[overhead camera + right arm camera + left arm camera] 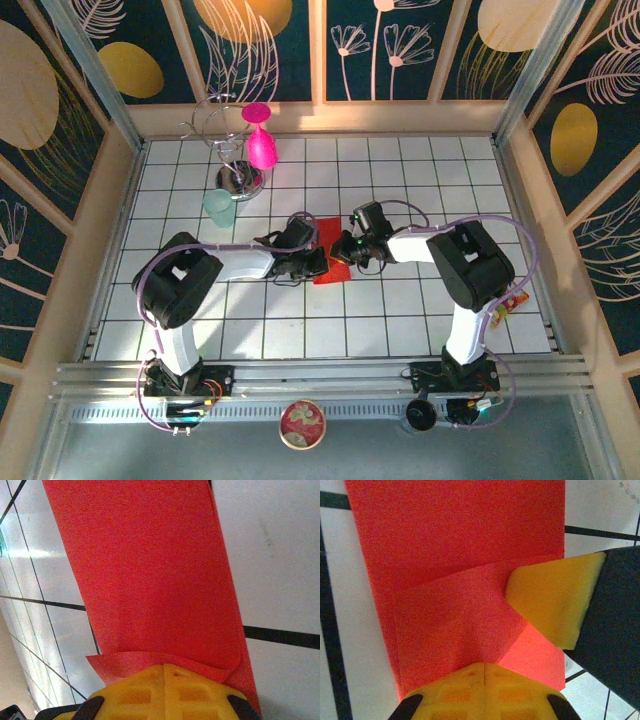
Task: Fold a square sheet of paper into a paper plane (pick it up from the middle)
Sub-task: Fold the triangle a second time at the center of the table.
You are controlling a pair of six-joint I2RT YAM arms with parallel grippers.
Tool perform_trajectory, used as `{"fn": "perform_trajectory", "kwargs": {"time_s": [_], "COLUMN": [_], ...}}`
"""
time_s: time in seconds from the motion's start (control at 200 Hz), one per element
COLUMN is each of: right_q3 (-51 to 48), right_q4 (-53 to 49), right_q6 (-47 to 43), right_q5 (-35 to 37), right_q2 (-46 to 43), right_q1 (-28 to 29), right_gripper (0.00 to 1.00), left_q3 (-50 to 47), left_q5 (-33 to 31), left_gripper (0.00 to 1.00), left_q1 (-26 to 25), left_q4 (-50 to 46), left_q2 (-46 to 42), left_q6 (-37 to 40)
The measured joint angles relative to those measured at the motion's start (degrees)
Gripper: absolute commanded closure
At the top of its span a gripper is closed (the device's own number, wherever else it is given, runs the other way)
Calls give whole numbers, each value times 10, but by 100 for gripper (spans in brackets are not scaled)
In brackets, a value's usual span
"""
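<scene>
The square sheet of paper (pixel 329 273) is bright red and lies mid-table, folded into a tall strip. In the left wrist view the paper (pixel 455 555) shows a corner flap (pixel 450 615) folded over. My left gripper (pixel 483 666) is shut, with its yellow tips pressing down on that flap. My right gripper's finger (pixel 555 600) rests on the flap's edge from the right. In the right wrist view the paper (pixel 150 570) curls up in a low lip (pixel 150 659) against my shut right gripper (pixel 164 669). From above, the left gripper (pixel 318 262) and right gripper (pixel 347 252) meet over the sheet. The paper plane is still being folded.
A magenta goblet (pixel 260 140), a wire stand on a metal base (pixel 238 178) and a teal cup (pixel 220 208) stand at the back left. A round tin (pixel 302 423) sits by the front rail. A small orange item (pixel 512 300) lies at the right edge.
</scene>
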Motion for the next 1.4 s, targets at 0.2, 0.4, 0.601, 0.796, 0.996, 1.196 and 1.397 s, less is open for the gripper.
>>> {"fn": "perform_trajectory", "kwargs": {"time_s": [0.2, 0.4, 0.601, 0.796, 0.996, 1.196, 1.397], "right_q3": [0, 0, 0, 0, 1, 1, 1], "right_q4": [0, 0, 0, 0, 0, 0, 0], "right_q6": [0, 0, 0, 0, 0, -1, -4], "right_q5": [0, 0, 0, 0, 0, -2, -2], "right_q2": [0, 0, 0, 0, 0, 0, 0], "right_q1": [0, 0, 0, 0, 0, 0, 0], "right_gripper": [100, 100, 100, 100, 100, 100, 100], "left_q3": [-25, -55, -77, -78, -61, -27, -30], "left_q5": [1, 5, 6, -12, -12, -7, -12], "left_gripper": [100, 100, 100, 100, 100, 100, 100], "left_q1": [0, 0, 0, 0, 0, 0, 0], "left_q4": [13, -5, -54, -98, -65, -34, -27], "left_q2": [-17, -48, -85, -130, -143, -83, -45], "left_q6": [4, 23, 43, 46, 30, 13, -7]}}
